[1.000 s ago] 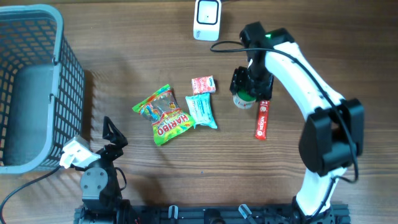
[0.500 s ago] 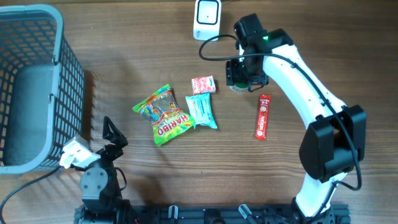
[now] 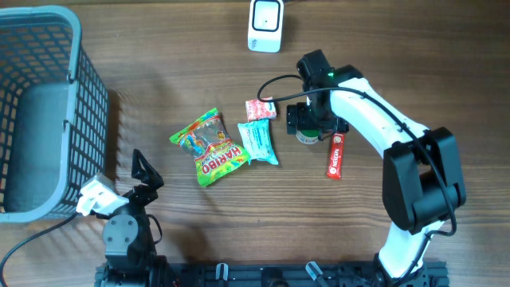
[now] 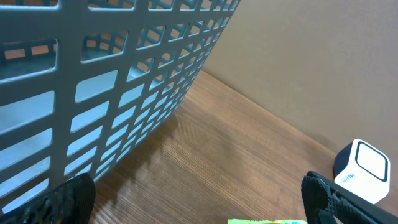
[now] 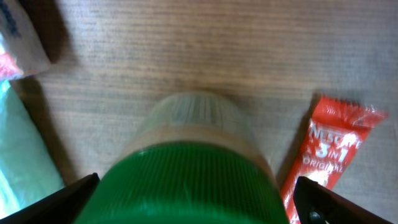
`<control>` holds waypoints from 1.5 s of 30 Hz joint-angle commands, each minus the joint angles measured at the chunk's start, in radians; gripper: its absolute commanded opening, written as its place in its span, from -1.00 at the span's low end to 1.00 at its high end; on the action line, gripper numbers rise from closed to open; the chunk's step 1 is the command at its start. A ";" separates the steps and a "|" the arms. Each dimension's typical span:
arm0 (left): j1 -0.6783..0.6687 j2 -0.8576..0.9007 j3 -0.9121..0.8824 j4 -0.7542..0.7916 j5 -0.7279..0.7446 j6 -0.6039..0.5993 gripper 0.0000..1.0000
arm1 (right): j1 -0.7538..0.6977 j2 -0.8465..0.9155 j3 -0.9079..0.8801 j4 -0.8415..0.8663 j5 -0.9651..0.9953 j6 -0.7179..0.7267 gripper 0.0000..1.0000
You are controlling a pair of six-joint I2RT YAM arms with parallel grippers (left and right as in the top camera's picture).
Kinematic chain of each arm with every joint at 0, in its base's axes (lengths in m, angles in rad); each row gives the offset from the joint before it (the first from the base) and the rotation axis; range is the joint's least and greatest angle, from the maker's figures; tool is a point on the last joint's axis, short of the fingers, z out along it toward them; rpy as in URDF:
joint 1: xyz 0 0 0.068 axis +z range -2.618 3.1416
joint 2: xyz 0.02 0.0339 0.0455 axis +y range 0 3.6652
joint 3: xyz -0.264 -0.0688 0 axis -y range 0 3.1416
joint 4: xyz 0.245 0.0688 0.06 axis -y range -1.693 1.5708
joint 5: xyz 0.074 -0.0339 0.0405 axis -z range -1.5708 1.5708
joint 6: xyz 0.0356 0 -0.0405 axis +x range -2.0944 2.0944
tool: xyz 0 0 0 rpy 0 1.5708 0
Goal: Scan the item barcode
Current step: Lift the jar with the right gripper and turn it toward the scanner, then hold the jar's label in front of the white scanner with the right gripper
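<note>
Since the earlier overhead frames, the right gripper (image 3: 312,124) has lowered the jar (image 3: 306,138), and it now sits in nearly the same spot. The jar stands on the table (image 3: 382,48) on the side away from the scanner. In the right wrist view the jaws stand apart and straddle the green lid. A narrow gap shows on the right side; contact on the left side cannot be confirmed. The left gripper (image 3: 146,174) is parked well away from the scanner, jaws apart and holding nothing. Judged step: release of the jar after presentation to the scanner. Whether the barcode registered cannot be told, and no barcode is visible in any view. The next move calls for closing on the jar again and lifting it. The sachet (image 3: 337,154), just beyond the jar from the scanner, must also be cleared. The jar's long axis is vertical: the lid points up at the wrist camera and the base rests on the table.
</note>
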 commanded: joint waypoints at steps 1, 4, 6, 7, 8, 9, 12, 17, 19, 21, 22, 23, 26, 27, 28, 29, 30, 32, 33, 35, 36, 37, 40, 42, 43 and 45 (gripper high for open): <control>0.004 -0.003 -0.006 0.001 -0.016 0.008 1.00 | 0.000 -0.010 0.128 -0.095 -0.021 0.148 1.00; 0.004 -0.003 -0.006 0.001 -0.016 0.008 1.00 | -0.001 -0.010 0.157 -0.123 -0.019 0.196 0.99; 0.004 -0.003 -0.006 0.001 -0.016 0.008 1.00 | -0.001 -0.002 0.146 -0.120 0.011 0.207 0.99; 0.004 -0.003 -0.006 0.002 -0.016 0.008 1.00 | 0.000 0.005 0.137 -0.121 0.036 0.217 0.99; 0.004 -0.003 -0.006 0.001 -0.016 0.008 1.00 | -0.001 0.021 0.123 -0.121 0.056 0.222 0.99; 0.004 -0.003 -0.006 0.001 -0.016 0.008 1.00 | -0.001 0.040 0.118 -0.122 0.055 0.218 0.99; 0.004 -0.003 -0.006 0.002 -0.016 0.008 1.00 | -0.001 0.093 0.117 -0.109 0.049 0.201 0.97; 0.004 -0.003 -0.006 0.001 -0.016 0.008 1.00 | -0.001 0.165 0.117 -0.082 0.040 0.185 0.86; 0.004 -0.003 -0.006 0.001 -0.016 0.008 1.00 | -0.001 0.180 0.117 -0.080 0.039 0.196 0.69; 0.004 -0.003 -0.006 0.001 -0.016 0.008 1.00 | 0.000 0.180 0.118 -0.080 0.019 0.195 0.51; 0.004 -0.003 -0.006 0.001 -0.016 0.008 1.00 | 0.000 0.179 0.119 -0.081 -0.004 0.193 0.48; 0.004 -0.003 -0.006 0.001 -0.016 0.008 1.00 | -0.001 0.179 0.124 -0.086 -0.018 0.194 0.44; 0.004 -0.003 -0.006 0.001 -0.016 0.008 1.00 | -0.002 0.179 0.166 -0.145 -0.045 0.193 0.34; 0.004 -0.003 -0.006 0.001 -0.016 0.008 1.00 | -0.003 0.179 0.209 -0.202 -0.055 0.191 0.34; 0.004 -0.003 -0.006 0.002 -0.016 0.008 1.00 | -0.003 0.179 0.258 -0.266 -0.061 0.171 0.33; 0.004 -0.003 -0.006 0.001 -0.016 0.008 1.00 | -0.003 0.179 0.301 -0.317 -0.067 0.148 0.32; 0.004 -0.003 -0.006 0.001 -0.016 0.008 1.00 | -0.003 0.179 0.350 -0.375 -0.072 0.131 0.31; 0.004 -0.003 -0.006 0.001 -0.016 0.008 1.00 | -0.003 0.179 0.468 -0.515 -0.098 0.097 0.31; 0.004 -0.003 -0.006 0.001 -0.016 0.008 1.00 | -0.003 0.177 0.536 -0.590 -0.124 0.078 0.29; 0.004 -0.003 -0.006 0.001 -0.016 0.008 1.00 | -0.003 0.149 0.606 -0.629 -0.259 -0.020 0.15; 0.004 -0.003 -0.006 0.001 -0.016 0.008 1.00 | -0.003 0.121 0.613 -0.629 -0.356 -0.039 0.15; 0.004 -0.003 -0.006 0.001 -0.016 0.008 1.00 | -0.003 0.093 0.613 -0.629 -0.422 -0.057 0.15; 0.004 -0.003 -0.006 0.001 -0.016 0.008 1.00 | 0.006 -0.027 0.613 -0.629 -0.486 -0.017 0.16; 0.004 -0.003 -0.006 0.001 -0.016 0.008 1.00 | 0.018 -0.082 0.613 -0.629 -0.505 -0.004 0.21; 0.004 -0.003 -0.006 0.001 -0.016 0.008 1.00 | 0.024 -0.118 0.613 -0.629 -0.528 0.011 0.24; 0.004 -0.003 -0.006 0.001 -0.016 0.008 1.00 | 0.033 -0.191 0.613 -0.629 -0.558 0.050 0.25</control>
